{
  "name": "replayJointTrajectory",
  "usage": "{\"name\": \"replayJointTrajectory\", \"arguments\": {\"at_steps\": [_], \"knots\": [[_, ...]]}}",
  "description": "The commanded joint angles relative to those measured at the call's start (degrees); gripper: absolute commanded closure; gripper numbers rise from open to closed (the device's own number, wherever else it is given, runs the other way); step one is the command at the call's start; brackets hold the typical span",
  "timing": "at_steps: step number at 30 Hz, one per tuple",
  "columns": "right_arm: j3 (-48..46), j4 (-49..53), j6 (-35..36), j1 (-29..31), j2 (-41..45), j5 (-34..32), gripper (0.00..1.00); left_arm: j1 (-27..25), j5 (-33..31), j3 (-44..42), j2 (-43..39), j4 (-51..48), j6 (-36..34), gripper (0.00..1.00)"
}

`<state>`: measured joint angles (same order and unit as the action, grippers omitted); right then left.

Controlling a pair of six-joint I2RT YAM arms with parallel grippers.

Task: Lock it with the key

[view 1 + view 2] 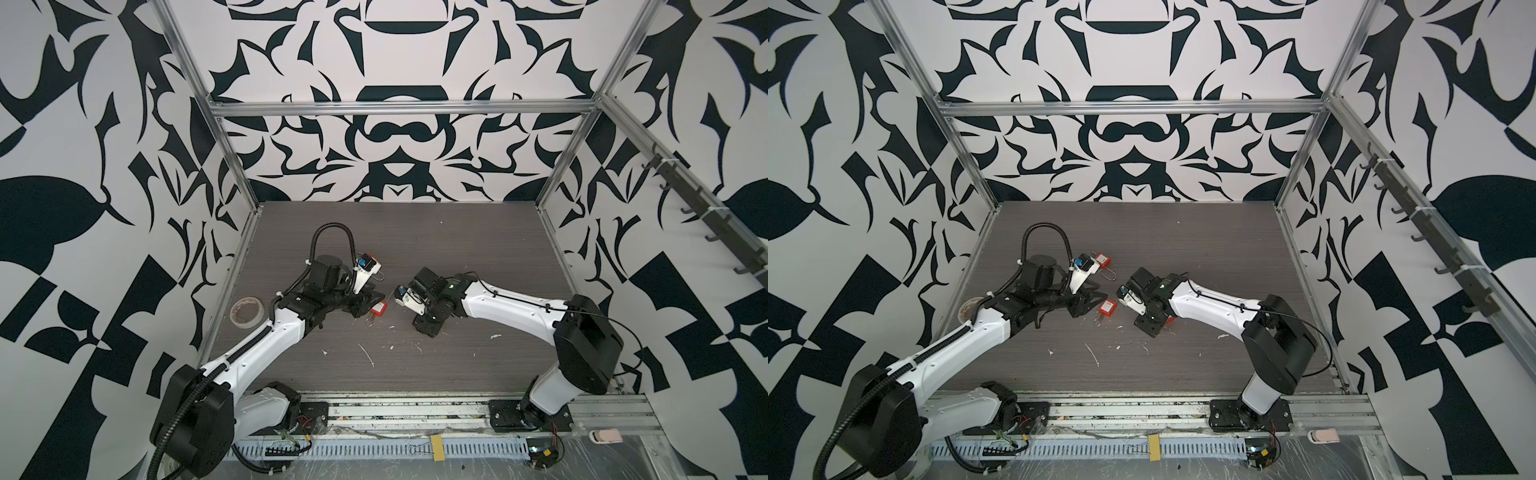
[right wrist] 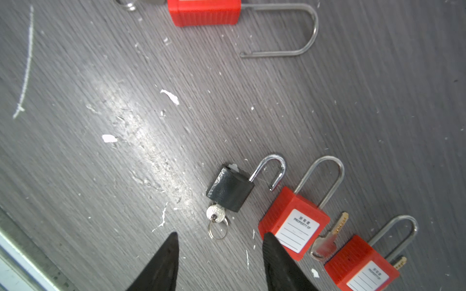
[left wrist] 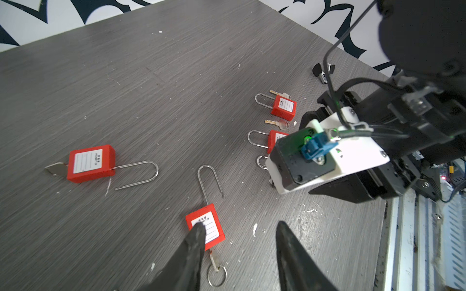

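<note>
Left gripper (image 3: 239, 225): standing about half open, holding nothing, hovering well above table (image 3: 151, 88).
Right gripper (image 2: 221, 234): jaws standing apart, gripping nothing.
Red lock (image 3: 211, 221): lying flat mid-table, just beside left gripper; one left fingertip (image 3: 196, 234) overlapping its corner, in view, not touching.
Key (image 3: 213, 260): sticking in red lock's base, ring attached; shackle (image 3: 210, 181) standing open.
Black lock (image 2: 230, 189): lying just ahead of right gripper, small key (image 2: 215, 213) inserted, shackle open.
Other red locks (image 2: 293, 221): lying in a row beside black lock, loose keys (image 2: 327, 239) between.
</note>
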<state>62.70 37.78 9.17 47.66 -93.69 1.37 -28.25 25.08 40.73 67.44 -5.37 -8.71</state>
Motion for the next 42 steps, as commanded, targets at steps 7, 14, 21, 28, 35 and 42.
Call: {"name": "replayJointTrajectory", "arguments": {"at_steps": [7,14,21,28,35,42], "knots": [[3.6,3.5,-10.8,-0.6,-4.6,-0.1,0.43,0.2,1.3,-0.7,0.4,1.3,1.0,0.52],[5.2,3.4,-16.8,-0.6,-7.2,-2.0,0.43,0.2,1.7,-0.5,1.2,0.9,0.7,0.52],[5.6,2.6,-21.0,-0.6,-9.3,-1.9,0.43,0.3,1.6,-1.5,0.2,0.8,0.5,0.52],[5.6,0.9,-23.3,-0.2,-10.4,-3.0,0.47,0.2,1.3,-1.7,0.1,0.7,0.3,0.52],[5.7,0.0,-23.9,0.2,-11.3,-2.8,0.49,0.2,1.5,-1.4,0.5,0.6,0.4,0.52],[5.8,-0.2,-24.2,0.8,-12.6,-2.0,0.53,0.2,1.3,-1.5,0.7,1.0,0.8,0.52]]}}
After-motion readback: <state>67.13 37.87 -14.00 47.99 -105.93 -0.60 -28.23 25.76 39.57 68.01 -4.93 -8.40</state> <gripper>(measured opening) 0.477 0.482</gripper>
